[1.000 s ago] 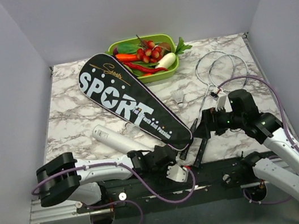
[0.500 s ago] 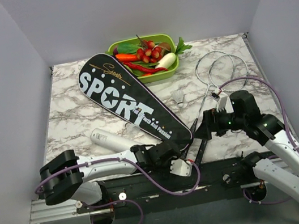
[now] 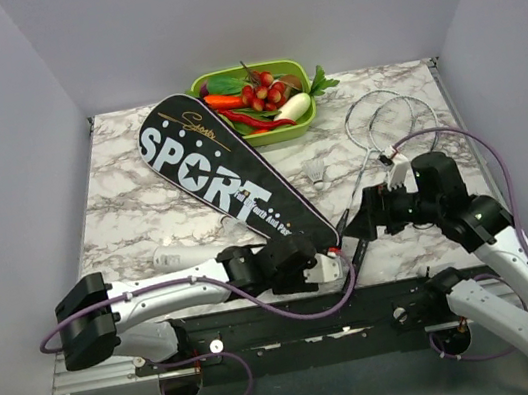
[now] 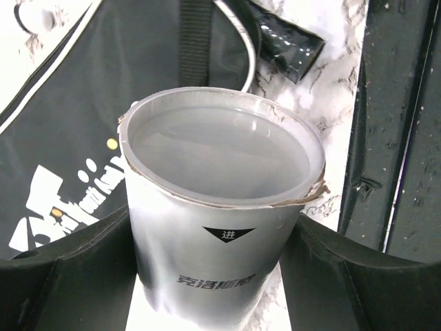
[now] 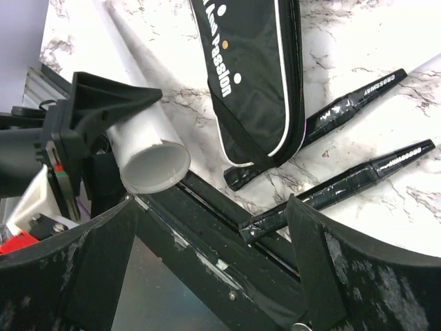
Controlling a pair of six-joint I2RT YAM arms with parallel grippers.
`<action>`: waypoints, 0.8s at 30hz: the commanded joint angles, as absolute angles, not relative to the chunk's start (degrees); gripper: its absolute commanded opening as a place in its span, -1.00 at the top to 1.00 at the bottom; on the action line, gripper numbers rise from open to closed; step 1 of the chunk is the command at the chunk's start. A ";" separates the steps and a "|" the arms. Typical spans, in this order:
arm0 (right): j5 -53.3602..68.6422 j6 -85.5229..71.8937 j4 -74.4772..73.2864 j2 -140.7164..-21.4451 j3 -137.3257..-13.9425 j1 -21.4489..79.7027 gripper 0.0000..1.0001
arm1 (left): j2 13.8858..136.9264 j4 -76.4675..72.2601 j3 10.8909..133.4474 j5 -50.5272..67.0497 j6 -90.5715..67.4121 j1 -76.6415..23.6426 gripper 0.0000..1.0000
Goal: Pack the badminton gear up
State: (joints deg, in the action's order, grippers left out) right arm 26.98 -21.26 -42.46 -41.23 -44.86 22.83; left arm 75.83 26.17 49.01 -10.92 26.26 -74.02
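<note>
At six o'clock on the table point(image 3: 133, 199), my left gripper point(image 3: 309, 269) is clamped on a white tube point(image 4: 220, 227). Its open mouth sits just off the narrow end of the bag point(image 3: 231, 183). The bag runs from eleven o'clock down toward six and looks closed and flat, with nothing sticking out of it that I can see.

My right gripper point(image 3: 362, 227) hangs at about four o'clock with its fingers point(image 5: 103, 276) spread and nothing between them, just above the two black racket handles point(image 5: 358, 176). The rackets point(image 3: 387, 116) lie one over the other, with their heads at two o'clock and their handles pointing in toward six, beside the bag's tip. The shuttlecock point(image 3: 315, 171) stands alone on the marble a little toward one o'clock of centre, well apart from the tube. The green tray point(image 3: 286, 135) at twelve o'clock is not my concern.

By my reckoning, nothing is packed yet. The shuttlecock is loose, both rackets are outside, and the bag needs opening. The tube in hand probably means the shuttlecock comes first, then the rackets go into the bag.
</note>
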 commanded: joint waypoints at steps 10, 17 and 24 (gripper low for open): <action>37.41 -14.50 -48.43 -44.91 -52.82 23.03 -0.81 | 67.25 27.96 49.32 -4.31 2.65 -68.82 0.85; 42.54 -18.89 -43.87 -45.88 -51.95 25.04 -0.68 | 55.04 18.03 42.90 -0.80 -5.53 -68.64 0.84; 37.71 -27.50 -35.16 -48.95 -52.55 37.24 -0.64 | 52.03 15.13 39.91 -0.09 -10.98 -68.64 0.89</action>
State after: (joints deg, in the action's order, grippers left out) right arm 38.76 -21.80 -41.19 -46.85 -51.46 30.92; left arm 53.43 21.41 41.60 -2.79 0.16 -68.69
